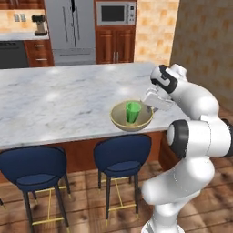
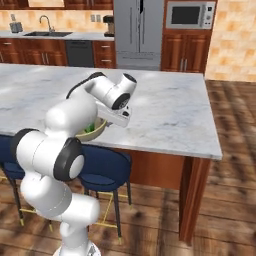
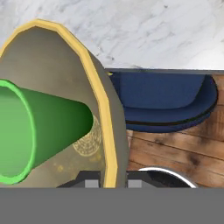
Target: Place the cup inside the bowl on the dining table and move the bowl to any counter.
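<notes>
— What is seen around the work, from the biggest thing down?
— The dining table (image 1: 54,100) is seen first, its marble top running wide, with the counter (image 2: 30,36) set well behind it along the tiled wall. Two blue stools (image 1: 122,157) are tucked under the near edge, just below the bowl.
— And where is the bowl placed?
— The bowl (image 1: 119,120) is seen at the table's near edge, partly overhanging it, and the cup (image 1: 133,112) is stood upright inside it.
— What is crowded against it?
— From the right base view the bowl is largely hidden by the white arm. The gripper (image 3: 114,181) is set at the bowl's rim, one fingertip inside and one outside; the rim is pinched between them.
</notes>
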Available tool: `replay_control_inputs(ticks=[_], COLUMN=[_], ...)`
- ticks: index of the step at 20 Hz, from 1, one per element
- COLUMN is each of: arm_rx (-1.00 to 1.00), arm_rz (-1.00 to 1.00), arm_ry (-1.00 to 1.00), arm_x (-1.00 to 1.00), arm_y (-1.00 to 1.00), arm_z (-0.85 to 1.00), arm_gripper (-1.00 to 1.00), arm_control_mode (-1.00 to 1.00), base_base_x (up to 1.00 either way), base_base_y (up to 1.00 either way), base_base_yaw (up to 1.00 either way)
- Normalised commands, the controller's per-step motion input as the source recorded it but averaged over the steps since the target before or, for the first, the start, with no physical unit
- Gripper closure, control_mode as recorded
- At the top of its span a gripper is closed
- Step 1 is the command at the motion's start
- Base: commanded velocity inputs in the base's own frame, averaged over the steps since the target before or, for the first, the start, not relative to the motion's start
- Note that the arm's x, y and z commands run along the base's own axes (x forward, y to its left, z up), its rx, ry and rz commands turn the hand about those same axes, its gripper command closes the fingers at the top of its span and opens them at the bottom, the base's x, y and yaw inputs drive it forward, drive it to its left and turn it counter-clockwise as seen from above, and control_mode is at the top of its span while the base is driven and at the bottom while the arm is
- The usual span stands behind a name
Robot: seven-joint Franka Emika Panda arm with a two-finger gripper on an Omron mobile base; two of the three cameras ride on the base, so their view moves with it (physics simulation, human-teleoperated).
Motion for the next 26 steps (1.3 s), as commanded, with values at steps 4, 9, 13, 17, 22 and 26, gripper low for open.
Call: replay_control_inputs(ticks=[4, 9, 13, 17, 22, 26], arm_rx=[0.00, 0.00, 0.00, 0.00, 0.00, 0.00], arm_rz=[0.00, 0.00, 0.00, 0.00, 0.00, 0.00], arm_ry=[0.00, 0.00, 0.00, 0.00, 0.00, 0.00], arm_x=[0.00, 0.00, 0.00, 0.00, 0.00, 0.00], arm_y=[0.00, 0.00, 0.00, 0.00, 0.00, 0.00], arm_z=[0.00, 0.00, 0.00, 0.00, 0.00, 0.00], arm_gripper=[1.00, 1.00, 1.00, 1.00, 1.00, 1.00], arm_control_mode=[1.00, 1.00, 1.00, 1.00, 1.00, 1.00], base_base_x=[-0.37, -0.46, -0.42, -0.23, -0.25, -0.28], base_base_y=[0.77, 0.53, 0.54, 0.84, 0.73, 0.84], base_base_yaw=[-0.01, -0.01, 0.00, 0.00, 0.00, 0.00])
